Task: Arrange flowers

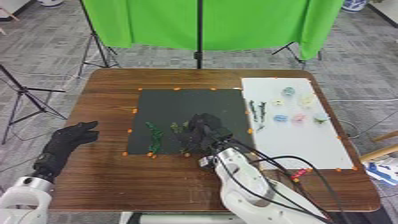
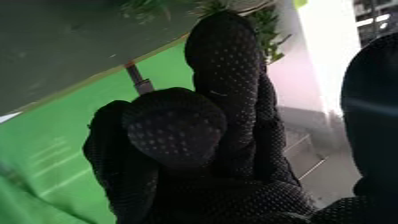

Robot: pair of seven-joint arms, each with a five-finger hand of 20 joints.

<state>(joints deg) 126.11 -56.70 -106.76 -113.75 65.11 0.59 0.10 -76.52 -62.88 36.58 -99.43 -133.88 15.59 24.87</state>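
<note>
Flowers (image 1: 281, 118) on white sheet (image 1: 306, 147), beside green stems (image 1: 262, 111)

The table (image 1: 151, 187) is smooth wood, the green curtain (image 1: 155, 25) creased cloth.

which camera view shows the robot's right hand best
The right wrist view: it has the right hand close up, large enough to see the dotted fabric. The head view shows it smaller, from above, over the dark mat, to the right of a leafy green stem.
</note>
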